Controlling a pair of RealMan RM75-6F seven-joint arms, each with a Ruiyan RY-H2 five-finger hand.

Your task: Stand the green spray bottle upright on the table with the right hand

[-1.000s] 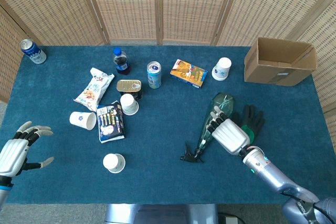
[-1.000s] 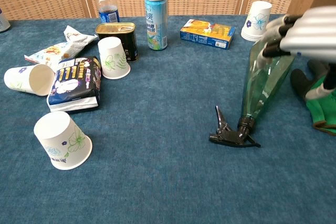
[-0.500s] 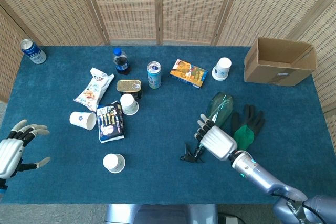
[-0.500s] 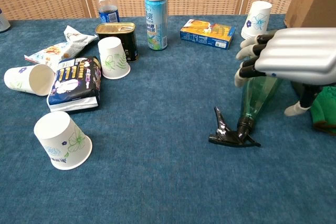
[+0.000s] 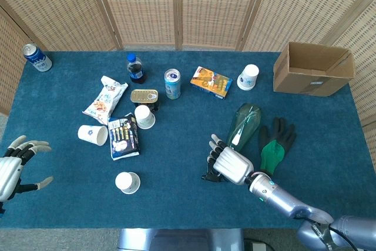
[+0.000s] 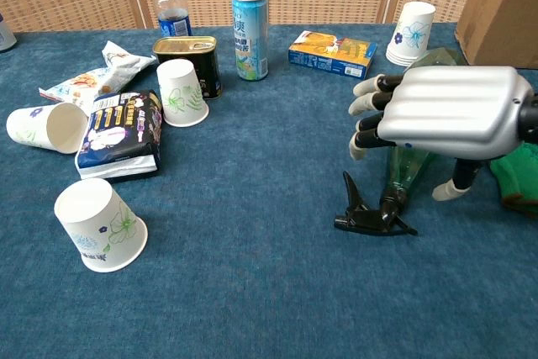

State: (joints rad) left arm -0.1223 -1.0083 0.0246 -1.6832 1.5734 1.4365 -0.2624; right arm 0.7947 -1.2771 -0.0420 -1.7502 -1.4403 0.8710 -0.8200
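The green spray bottle (image 5: 244, 123) lies on its side on the blue table (image 5: 176, 163), its black trigger head (image 5: 208, 176) pointing toward the near edge. My right hand (image 5: 228, 164) hovers palm down over the bottle's neck. Its fingers are spread and slightly curled, and it grips nothing. In the chest view the right hand (image 6: 445, 111) hides most of the bottle; only the neck (image 6: 403, 176) and trigger head (image 6: 370, 214) show beneath it. My left hand (image 5: 14, 166) hangs open at the table's left edge, far from the bottle.
A green and black glove (image 5: 273, 142) lies just right of the bottle. A cardboard box (image 5: 314, 69) stands at the back right. Paper cups (image 6: 97, 224), snack bags (image 6: 122, 132), a tin (image 6: 187, 56), a drink can (image 6: 250, 31) and a blue carton (image 6: 332, 52) fill the left and back.
My right hand has slid along the bottle from its body toward the neck and trigger end, nearer the front. The bottle has stayed lying in place. The left hand drifted slightly left.
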